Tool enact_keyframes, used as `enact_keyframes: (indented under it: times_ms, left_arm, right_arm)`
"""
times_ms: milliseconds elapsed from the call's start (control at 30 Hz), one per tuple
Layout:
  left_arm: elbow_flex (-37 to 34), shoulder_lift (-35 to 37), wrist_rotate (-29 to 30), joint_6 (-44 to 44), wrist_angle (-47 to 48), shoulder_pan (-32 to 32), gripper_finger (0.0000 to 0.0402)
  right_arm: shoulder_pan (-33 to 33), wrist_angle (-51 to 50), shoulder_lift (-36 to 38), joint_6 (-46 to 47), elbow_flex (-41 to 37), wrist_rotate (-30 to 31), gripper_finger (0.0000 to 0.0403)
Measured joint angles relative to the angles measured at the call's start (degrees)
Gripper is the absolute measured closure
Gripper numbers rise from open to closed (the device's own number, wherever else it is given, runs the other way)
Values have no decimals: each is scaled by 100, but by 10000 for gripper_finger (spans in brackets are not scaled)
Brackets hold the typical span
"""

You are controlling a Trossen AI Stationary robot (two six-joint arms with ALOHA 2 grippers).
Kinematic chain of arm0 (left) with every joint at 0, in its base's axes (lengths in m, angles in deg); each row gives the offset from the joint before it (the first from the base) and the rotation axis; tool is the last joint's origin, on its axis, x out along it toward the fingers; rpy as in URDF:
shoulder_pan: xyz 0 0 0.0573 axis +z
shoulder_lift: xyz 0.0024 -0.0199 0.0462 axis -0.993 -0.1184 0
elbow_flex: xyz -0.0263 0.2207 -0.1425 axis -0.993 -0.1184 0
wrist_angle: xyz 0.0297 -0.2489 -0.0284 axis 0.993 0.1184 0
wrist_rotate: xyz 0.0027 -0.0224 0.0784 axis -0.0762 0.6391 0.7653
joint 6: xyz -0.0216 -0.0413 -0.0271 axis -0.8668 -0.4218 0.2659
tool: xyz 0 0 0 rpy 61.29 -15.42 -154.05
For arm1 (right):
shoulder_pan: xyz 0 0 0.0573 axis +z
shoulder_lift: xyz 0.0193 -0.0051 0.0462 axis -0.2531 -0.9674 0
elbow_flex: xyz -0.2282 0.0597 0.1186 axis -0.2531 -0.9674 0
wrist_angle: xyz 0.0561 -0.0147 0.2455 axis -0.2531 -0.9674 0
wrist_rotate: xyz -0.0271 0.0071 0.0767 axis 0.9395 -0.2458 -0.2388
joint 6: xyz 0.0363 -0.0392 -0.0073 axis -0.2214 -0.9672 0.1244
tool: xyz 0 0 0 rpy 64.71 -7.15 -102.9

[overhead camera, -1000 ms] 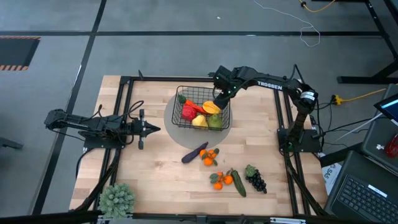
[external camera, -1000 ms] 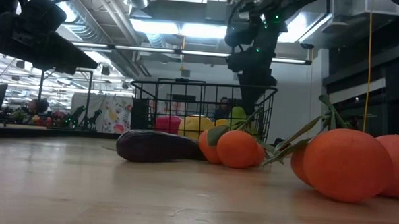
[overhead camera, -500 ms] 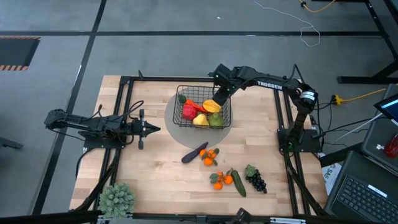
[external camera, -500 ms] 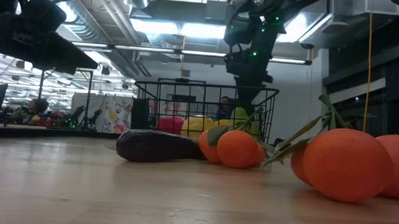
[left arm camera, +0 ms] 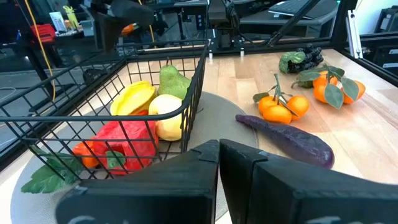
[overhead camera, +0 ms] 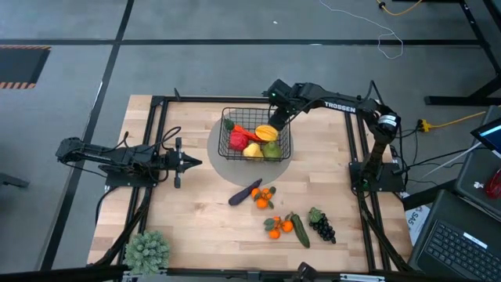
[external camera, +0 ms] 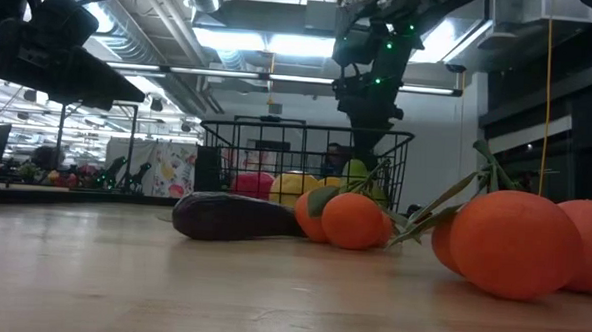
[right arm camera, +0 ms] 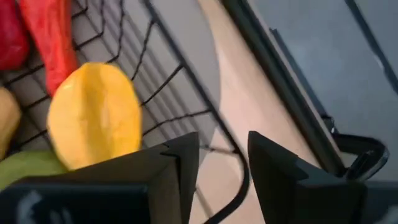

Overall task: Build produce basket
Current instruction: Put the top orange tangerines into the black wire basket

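The black wire basket (overhead camera: 255, 137) stands on a round grey mat and holds a red pepper (overhead camera: 237, 141), a carrot, a lemon (overhead camera: 251, 151), a green pear (overhead camera: 270, 151) and a yellow starfruit (overhead camera: 267, 133) (right arm camera: 93, 115). My right gripper (overhead camera: 275, 117) (right arm camera: 224, 162) is open and empty above the basket's far right corner, clear of the starfruit. My left gripper (overhead camera: 188, 162) (left arm camera: 219, 155) is shut and empty, level, to the left of the basket. An eggplant (overhead camera: 244, 192), two orange clusters (overhead camera: 264, 197) (overhead camera: 276, 227), a cucumber (overhead camera: 300, 231) and dark grapes (overhead camera: 321, 227) lie on the table.
A bushy grey-green plant (overhead camera: 146, 251) stands at the near left corner. A black frame (overhead camera: 156, 102) borders the wooden table. In the low view the eggplant (external camera: 234, 218) and oranges (external camera: 349, 218) lie in front of the basket (external camera: 306, 166). Bare wood lies left of the eggplant.
My right gripper has risen from the starfruit in the basket and drawn back a little toward the table's far edge. The starfruit stays in the basket. The left arm has kept still.
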Motion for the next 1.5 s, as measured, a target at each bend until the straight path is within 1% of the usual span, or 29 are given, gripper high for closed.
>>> enact_keyframes:
  times_ms: [133,233,267,333,433,533,600,633,700,800,933,1067,1167,1300,1433,1500]
  left_arm:
    - [0,0,0,0,0,-1,398]
    - [0,0,0,0,0,0,398]
    - [0,0,0,0,0,-1,398]
    - [0,1,0,0,0,0,398]
    - [0,0,0,0,0,-1,398]
    - [0,2,0,0,0,-1,398]
    - [0,0,0,0,0,0,398]
    - [0,1,-1,0,0,0,398]
    - [0,2,0,0,0,-1,398]
    - [0,0,0,-1,0,1,398]
    - [-2,0,-2,-2,0,1,398]
    - [0,0,0,-2,0,1,398]
    - [0,1,0,-2,0,1,398]
    - [0,0,0,-2,0,1,398]
    - [0,0,0,-2,0,1,398]
    - [0,1,-1,-2,0,1,398]
  right_arm:
    - [114,-487,9,242,436,-15,276]
    - [249,-984,13,588,937,-47,276]
    - [305,-1149,17,762,1124,-147,276]
    - [433,-1461,26,1091,1441,-652,276]
    - [714,-1796,29,1268,1758,-1860,276]
    - [1145,-1861,29,1071,1801,-3093,276]
    - [1516,-1849,29,876,1736,-3585,276]
    - [1721,-1835,29,824,1684,-3664,276]
    - [2127,-1771,29,822,1526,-3562,276]
    - [2723,-1478,29,993,1217,-2954,276]
    - [3396,-705,27,1510,644,-2167,276]
    - [3879,8,26,1924,121,-1665,276]
    - [4094,488,24,2033,-268,-1331,276]
    - [4237,1169,24,2047,-791,-692,276]
    - [4246,1852,20,2162,-1305,-589,276]
    - [4244,2029,20,2178,-1455,-576,276]
